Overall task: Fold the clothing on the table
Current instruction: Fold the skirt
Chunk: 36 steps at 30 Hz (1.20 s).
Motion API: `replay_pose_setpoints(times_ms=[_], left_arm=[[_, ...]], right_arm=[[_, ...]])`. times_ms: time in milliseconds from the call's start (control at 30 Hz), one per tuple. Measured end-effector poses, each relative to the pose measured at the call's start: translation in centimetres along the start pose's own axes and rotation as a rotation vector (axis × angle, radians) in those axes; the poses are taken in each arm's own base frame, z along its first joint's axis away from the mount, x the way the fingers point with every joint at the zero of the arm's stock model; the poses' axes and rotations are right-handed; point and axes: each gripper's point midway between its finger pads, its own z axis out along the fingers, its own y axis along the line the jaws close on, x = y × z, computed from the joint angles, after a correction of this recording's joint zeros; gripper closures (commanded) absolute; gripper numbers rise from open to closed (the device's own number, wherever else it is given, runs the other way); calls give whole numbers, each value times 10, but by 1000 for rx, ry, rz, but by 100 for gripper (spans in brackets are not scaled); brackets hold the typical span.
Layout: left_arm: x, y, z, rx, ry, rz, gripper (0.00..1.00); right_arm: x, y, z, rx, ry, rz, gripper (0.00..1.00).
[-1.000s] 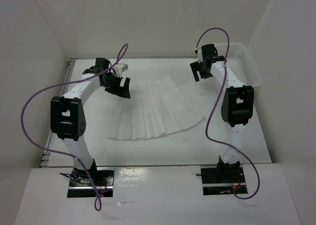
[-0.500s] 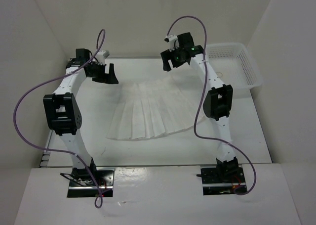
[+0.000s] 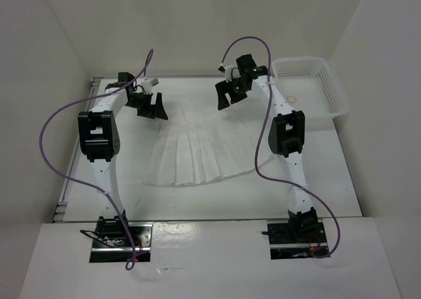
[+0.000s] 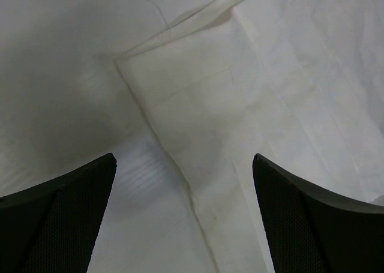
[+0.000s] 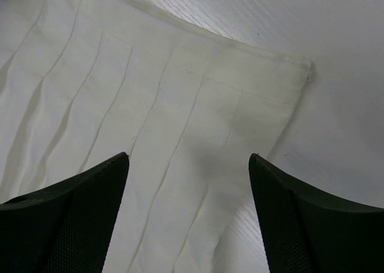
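Observation:
The clothing (image 3: pixel 200 148), a white pleated garment, lies spread flat on the table (image 3: pixel 316 174), its narrow waist toward the far side. My left gripper (image 3: pixel 152 107) hovers open over the waist's left corner. In the left wrist view that corner of the clothing (image 4: pixel 240 105) lies between and ahead of the black fingers (image 4: pixel 60 219), and the left gripper (image 4: pixel 184 159) holds nothing. My right gripper (image 3: pixel 228 96) hovers open over the waist's right corner. The right wrist view shows the pleats of the clothing (image 5: pixel 180 105) under the right gripper (image 5: pixel 189 156), which is empty too.
A white mesh basket (image 3: pixel 332 92) stands at the table's far right, just right of the right arm. White walls close in the table on the left, back and right. Purple cables loop off both arms.
The right gripper swung left from beside the basket to above the waist's right corner. The left gripper pulled back toward the far left, then returned over the waist's left corner. The clothing has not moved.

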Motion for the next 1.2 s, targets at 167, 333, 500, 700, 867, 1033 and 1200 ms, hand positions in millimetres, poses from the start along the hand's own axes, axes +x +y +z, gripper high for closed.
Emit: replay_pose_setpoints(times_ms=[167,333,500,700,867,1033,1200], left_arm=[[-19,12,11,9,-21,38,3],[-24,18,24,35,-22,43,9],[-23,12,30,63,-14,65,16],[-16,1,38,98,9,66,48],[-6,0,43,109,37,61,61],[-1,-2,44,119,44,53,62],[10,-8,41,120,67,42,62]], right_arm=[[1,3,-1,-19,7,-10,17],[2,3,-1,-17,10,-18,17],[4,1,-2,-6,18,-16,17],[4,-3,0,10,21,-17,17],[-3,-18,9,54,4,-26,17],[4,-30,30,59,14,-19,17],[17,-41,46,41,33,6,17]])
